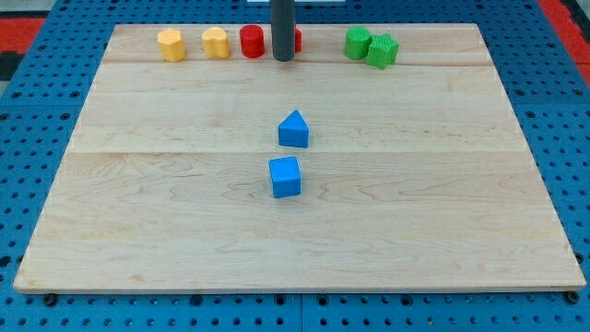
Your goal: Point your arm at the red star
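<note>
My tip (283,58) stands near the view's top edge of the wooden board (166,231). The dark rod covers most of a red block (297,40); only a red sliver shows on its right side, so I cannot make out its shape. A red round block (252,41) sits just left of the rod, close to it. The tip is to the right of the round block, in front of and touching or almost touching the hidden one.
Two yellow blocks (171,44) (216,42) sit at the top left. Two green blocks (358,42) (383,51) touch each other at the top right. A blue pointed block (294,130) and a blue cube (286,177) lie mid-board.
</note>
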You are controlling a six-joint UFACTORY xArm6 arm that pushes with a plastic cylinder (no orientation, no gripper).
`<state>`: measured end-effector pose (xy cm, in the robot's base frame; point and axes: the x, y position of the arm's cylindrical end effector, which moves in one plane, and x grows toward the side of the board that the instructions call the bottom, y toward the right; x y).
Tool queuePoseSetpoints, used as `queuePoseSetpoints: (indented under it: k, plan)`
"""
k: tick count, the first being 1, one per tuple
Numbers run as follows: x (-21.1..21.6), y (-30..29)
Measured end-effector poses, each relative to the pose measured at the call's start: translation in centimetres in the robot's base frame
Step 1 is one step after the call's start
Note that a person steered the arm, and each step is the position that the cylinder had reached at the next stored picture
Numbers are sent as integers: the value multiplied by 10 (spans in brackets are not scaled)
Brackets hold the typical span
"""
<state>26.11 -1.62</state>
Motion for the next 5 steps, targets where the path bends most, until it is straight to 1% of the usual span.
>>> queuePoseSetpoints:
  k: [1, 2, 3, 5]
  plan:
    - [0, 3]
    - [15, 7]
    - [25, 36]
    - [-4, 48]
